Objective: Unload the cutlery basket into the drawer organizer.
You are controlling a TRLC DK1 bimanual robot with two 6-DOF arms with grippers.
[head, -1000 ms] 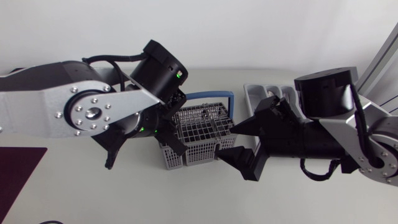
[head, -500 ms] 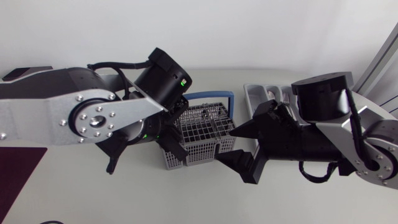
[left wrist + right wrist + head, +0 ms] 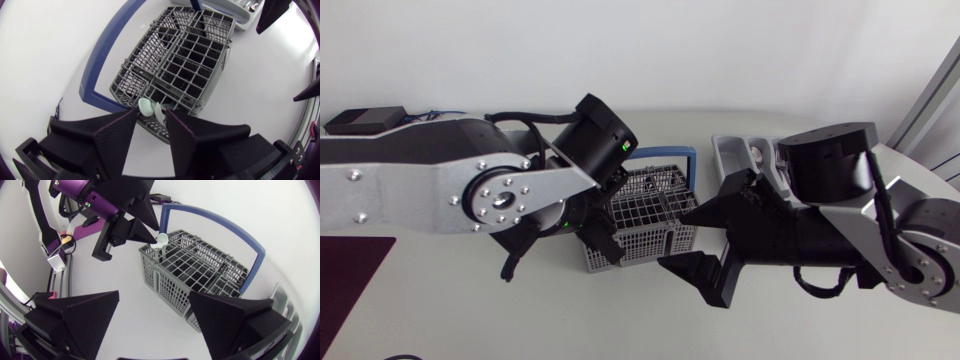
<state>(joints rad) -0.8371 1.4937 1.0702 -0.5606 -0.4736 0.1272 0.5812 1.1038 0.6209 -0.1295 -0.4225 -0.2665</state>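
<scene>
Cutlery basket [image 3: 645, 215]: grey wire, blue-handled, mid-table. Drawer organizer [image 3: 732, 150]: grey, at the basket's 2 o'clock. Left gripper [image 3: 151, 114]: at the basket's 8 o'clock corner, fingers open around a pale spoon [image 3: 146, 106] standing in that compartment. Right gripper [image 3: 154, 294]: at the basket's 4 o'clock, fingers spread wide, holding nothing.

The left arm [image 3: 420, 190] comes in from the left edge of the frame. Its broad silver link lies level and reaches towards the middle, where the black wrist [image 3: 595, 135] bends downward. The left tool [image 3: 151, 114] points down, its two wedge fingers parted at the tips around a pale spoon [image 3: 146, 106]. The right arm [image 3: 890, 240] enters from the right edge and stretches towards the centre. The right tool [image 3: 672, 238] has its fingers spread wide apart, tips facing the left tool.
</scene>
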